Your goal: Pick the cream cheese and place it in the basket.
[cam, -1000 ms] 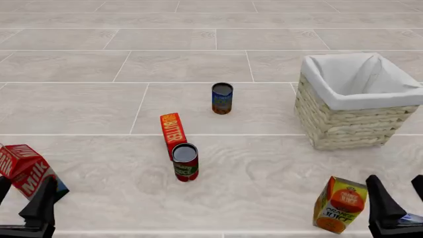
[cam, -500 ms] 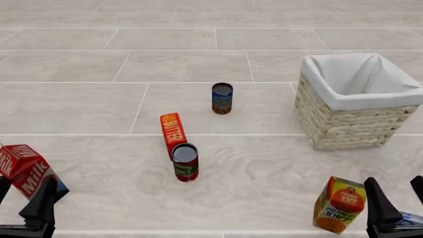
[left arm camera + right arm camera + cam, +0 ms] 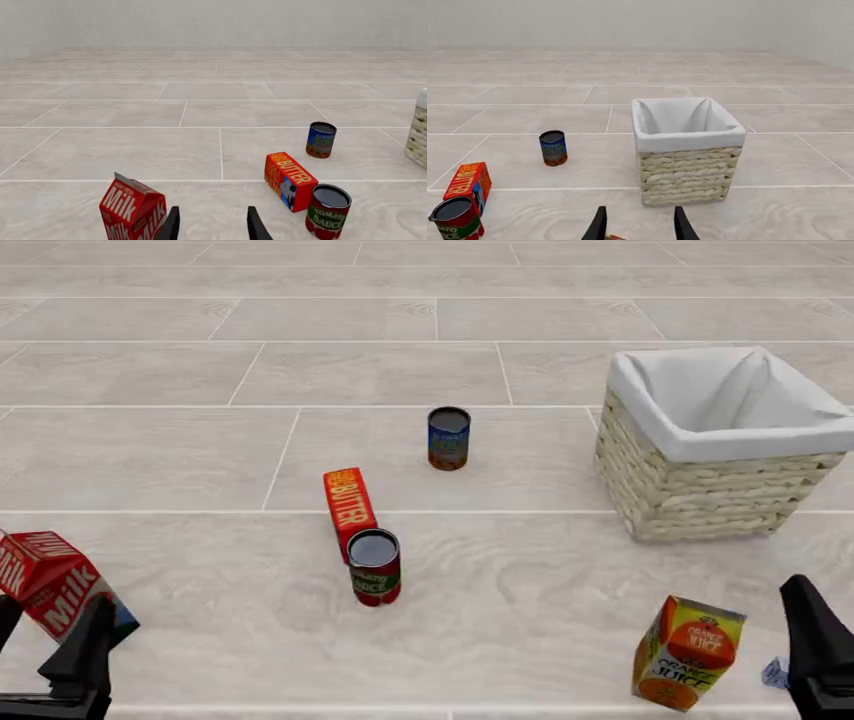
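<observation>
The cream cheese shows only as a small pale blue corner at the front right edge of the table, wedged between the juice carton and the right gripper's dark finger; its label cannot be read. That carton stands just to its left, orange and green, printed "ORANGE JUICE" under a picture of an orange.

The right gripper is seen in its wrist view with two fingers parted and nothing between them. Whether it touches the cream cheese cannot be told.

The basket stands farther back on the right, well apart from the cream cheese, woven straw with a white cloth folded over its rim.

Toward the middle, a red-orange box marked "BUTTER" lies with one end toward the camera. A can labelled "TOMATO SAUCE" stands upright just in front of it, close or touching. Behind them a blue can stands alone; in the left wrist view its label reads partly "SOUP".

At the front left, a red "Milk" carton is tilted just beside the left gripper, whose fingers are spread and hold nothing.
</observation>
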### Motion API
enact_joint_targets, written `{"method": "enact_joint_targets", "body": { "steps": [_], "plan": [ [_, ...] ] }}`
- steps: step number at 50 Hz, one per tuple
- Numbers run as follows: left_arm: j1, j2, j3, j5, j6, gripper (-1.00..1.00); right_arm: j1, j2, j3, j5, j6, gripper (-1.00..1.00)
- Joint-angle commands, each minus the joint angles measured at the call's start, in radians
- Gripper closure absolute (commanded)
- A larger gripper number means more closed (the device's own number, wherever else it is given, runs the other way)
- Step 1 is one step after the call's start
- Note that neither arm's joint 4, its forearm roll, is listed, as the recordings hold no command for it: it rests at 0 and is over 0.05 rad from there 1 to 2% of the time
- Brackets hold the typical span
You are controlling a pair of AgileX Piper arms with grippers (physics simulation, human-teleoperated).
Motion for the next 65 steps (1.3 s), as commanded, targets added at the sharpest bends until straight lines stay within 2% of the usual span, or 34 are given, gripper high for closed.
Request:
{"method": "enact_joint_targets", "body": {
  "steps": [1,3,8,11,16,17,18,20,21,22,23,25,27,29,31,33,34,36,40,42,45,46,48,52,56,59,63,65],
  "plan": [
    [0.0,0.0,0.0,0.0,0.0,-1.0,0.007,0.001,-0.151,0.152,-0.02,-1.0],
    [0.0,0.0,0.0,0.0,0.0,-1.0,0.018,0.0,-0.135,0.153,-0.018,-1.0],
    [0.0,0.0,0.0,0.0,0.0,-1.0,-0.021,0.0,-0.067,0.129,-0.085,-1.0],
    [0.0,0.0,0.0,0.0,0.0,-1.0,-0.03,0.002,-0.05,0.125,-0.093,-1.0],
    [0.0,0.0,0.0,0.0,0.0,-1.0,-0.03,0.014,0.027,0.092,-0.206,-1.0],
    [0.0,0.0,0.0,0.0,0.0,-1.0,-0.033,0.204,-0.214,0.167,-0.197,-1.0],
    [0.0,0.0,0.0,0.0,0.0,-1.0,-0.046,0.248,-0.328,0.261,-0.238,-1.0],
    [0.0,0.0,0.0,0.0,0.0,-1.0,-0.061,0.25,-0.337,0.275,-0.253,-1.0],
    [0.0,0.0,0.0,0.0,0.0,-1.0,-0.064,0.266,-0.359,0.288,-0.222,-1.0],
    [0.0,0.0,0.0,0.0,0.0,-1.0,-0.104,0.253,-0.266,0.182,-0.393,-1.0],
    [0.0,0.0,0.0,0.0,0.0,-1.0,-0.087,0.278,-0.244,0.138,-0.321,-1.0],
    [0.0,0.0,0.0,0.0,0.0,-1.0,-0.103,0.31,-0.346,0.246,-0.267,-1.0],
    [0.0,0.0,0.0,0.0,0.0,-1.0,-0.134,0.307,-0.415,0.299,-0.264,-1.0],
    [0.0,0.0,0.0,0.0,0.0,-1.0,-0.146,0.319,-0.475,0.335,-0.221,-1.0],
    [0.0,0.0,0.0,0.0,0.0,-1.0,-0.158,0.327,-0.501,0.351,-0.221,-1.0],
    [0.0,0.0,0.0,0.0,0.0,-1.0,-0.176,0.338,-0.523,0.357,-0.256,-1.0],
    [0.0,0.0,0.0,0.0,0.0,-1.0,-0.183,0.351,-0.535,0.365,-0.255,-1.0],
    [0.0,0.0,0.0,0.0,0.0,-1.0,-0.154,0.367,-0.531,0.39,-0.341,-1.0],
    [0.0,0.0,0.0,0.0,0.0,-1.0,-0.176,0.43,-0.555,0.404,-0.436,-1.0],
    [0.0,0.0,0.0,0.0,0.0,-1.0,-0.195,0.459,-0.576,0.399,-0.45,-1.0],
    [0.0,0.0,0.0,0.0,0.0,-1.0,-0.213,0.495,-0.594,0.401,-0.531,-1.0],
    [0.0,0.0,0.0,0.0,0.0,-1.0,-0.21,0.51,-0.619,0.416,-0.525,-1.0],
    [0.0,0.0,0.0,0.0,0.0,-1.0,-0.218,0.532,-0.635,0.434,-0.585,-1.0],
    [0.0,0.0,0.0,0.0,0.0,-1.0,-0.219,0.571,-0.637,0.48,-0.663,-1.0],
    [0.0,0.0,0.0,0.0,0.0,-1.0,-0.24,0.592,-0.65,0.481,-0.703,-1.0],
    [0.0,0.0,0.0,0.0,0.0,-1.0,-0.247,0.605,-0.643,0.49,-0.759,-1.0],
    [0.0,0.0,0.0,0.0,0.0,-1.0,-0.248,0.616,-0.629,0.493,-0.795,-1.0],
    [0.0,0.0,0.0,0.0,0.0,-1.0,-0.237,0.597,-0.577,0.48,-0.869,-1.0]
  ]
}}
